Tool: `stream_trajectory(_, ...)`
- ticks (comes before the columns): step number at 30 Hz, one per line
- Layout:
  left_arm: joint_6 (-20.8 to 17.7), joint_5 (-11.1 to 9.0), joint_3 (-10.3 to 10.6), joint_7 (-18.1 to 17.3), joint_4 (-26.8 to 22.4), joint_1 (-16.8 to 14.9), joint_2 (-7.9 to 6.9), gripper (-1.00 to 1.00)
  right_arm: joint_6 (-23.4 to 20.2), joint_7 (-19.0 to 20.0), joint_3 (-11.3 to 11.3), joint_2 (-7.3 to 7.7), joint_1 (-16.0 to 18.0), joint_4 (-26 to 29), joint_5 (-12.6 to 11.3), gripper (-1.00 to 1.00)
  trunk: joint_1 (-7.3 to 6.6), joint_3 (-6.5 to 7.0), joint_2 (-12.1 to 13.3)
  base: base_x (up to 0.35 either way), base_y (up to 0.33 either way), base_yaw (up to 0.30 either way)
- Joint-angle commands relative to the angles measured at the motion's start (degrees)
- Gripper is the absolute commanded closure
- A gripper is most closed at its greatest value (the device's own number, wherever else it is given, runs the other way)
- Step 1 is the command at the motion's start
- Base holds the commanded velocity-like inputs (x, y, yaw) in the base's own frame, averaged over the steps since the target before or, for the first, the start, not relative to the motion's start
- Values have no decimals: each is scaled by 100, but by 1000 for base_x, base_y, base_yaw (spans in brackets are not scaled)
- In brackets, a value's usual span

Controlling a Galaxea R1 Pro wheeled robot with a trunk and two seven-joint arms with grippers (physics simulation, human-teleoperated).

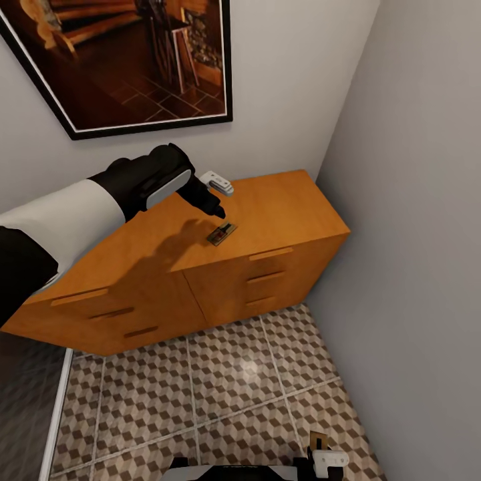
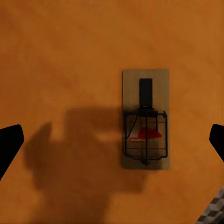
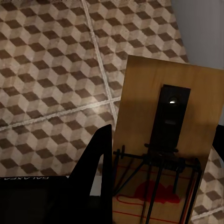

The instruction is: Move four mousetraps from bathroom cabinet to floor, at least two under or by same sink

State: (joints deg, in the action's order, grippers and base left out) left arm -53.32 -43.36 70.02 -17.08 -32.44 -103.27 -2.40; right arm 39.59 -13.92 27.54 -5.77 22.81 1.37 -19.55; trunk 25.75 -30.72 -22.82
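A mousetrap point(image 3: 158, 140) is gripped by the right end effector point(image 3: 154, 186); the left end effector point(image 2: 112, 140) is held wide open, empty, above the cabinet point(image 1: 280, 207) trap point(image 2: 145, 119).

Plain pale grey walls point(image 1: 414, 200) are meeting in a corner. A black-framed picture of a dark wooden interior point(image 1: 127, 60) is hanging on the back wall. Soft light is glinting off the floor and casting shadows on wood.
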Motion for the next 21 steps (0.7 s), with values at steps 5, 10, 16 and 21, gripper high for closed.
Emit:
stream_trajectory(5, 2, 38, 28, -45, -8, -9, -6, -100, 13, -24, 50, -3, 4, -5, -31, 100, 3, -8, -9, 0, 0, 0)
stream_trajectory(10, 0, 38, 29, -49, -14, -9, -3, -100, 13, -23, 50, -3, 4, -5, -32, 100, 3, -8, -9, 0, 0, 0)
stream_trajectory(16, -1, 38, 31, -49, -17, -9, -2, -100, 13, -24, 50, -3, 4, -5, -32, 100, 3, -8, -9, 0, 0, 0)
stream_trajectory(21, -1, 38, 37, -49, -17, 0, -6, -100, 13, -25, 50, -3, 4, -5, -32, 100, 3, -8, -9, -31, 0, 0)
